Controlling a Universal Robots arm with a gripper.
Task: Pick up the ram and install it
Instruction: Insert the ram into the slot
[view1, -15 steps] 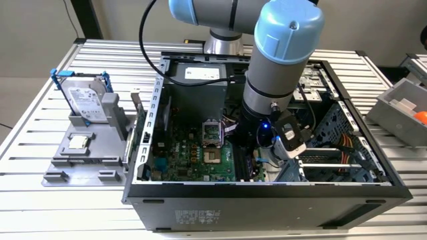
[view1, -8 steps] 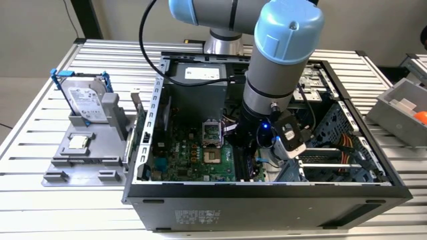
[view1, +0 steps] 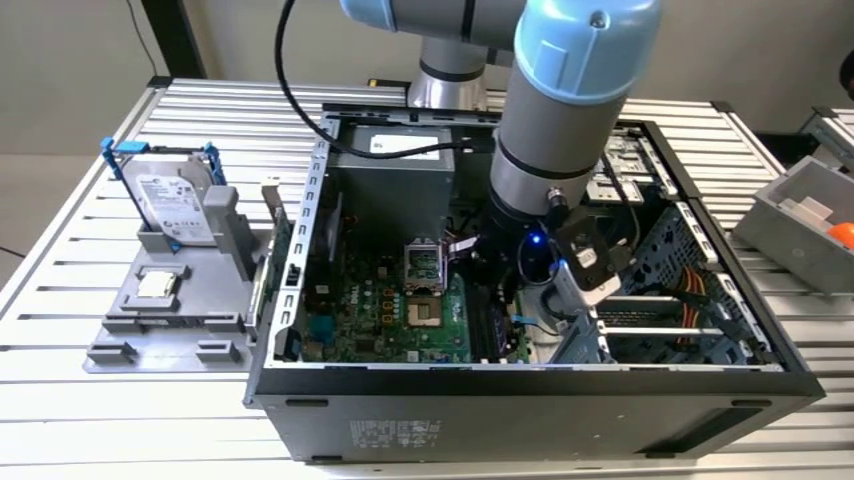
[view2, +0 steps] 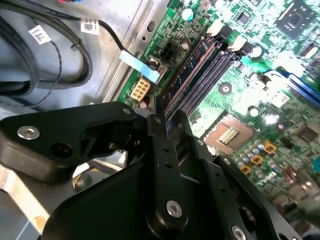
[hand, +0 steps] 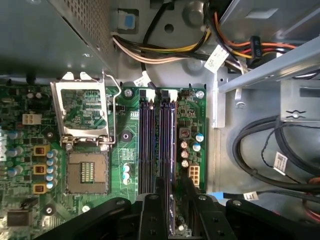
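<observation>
The ram is a dark stick with black chips, standing on edge in one of the motherboard's memory slots inside the open computer case. In the second wrist view the ram runs from the slot's far clip up to my fingertips. My gripper is down over the near end of the stick, shut on it, one black finger on either side. In the exterior view my gripper is low inside the case over the board, and the arm hides part of the ram. My gripper meets the ram's end.
The open processor socket lies beside the slots. Cable bundles and a metal bracket crowd the far side. Outside the case, a grey fixture holds a silver hard drive and a small square chip. A grey bin stands at the exterior view's right.
</observation>
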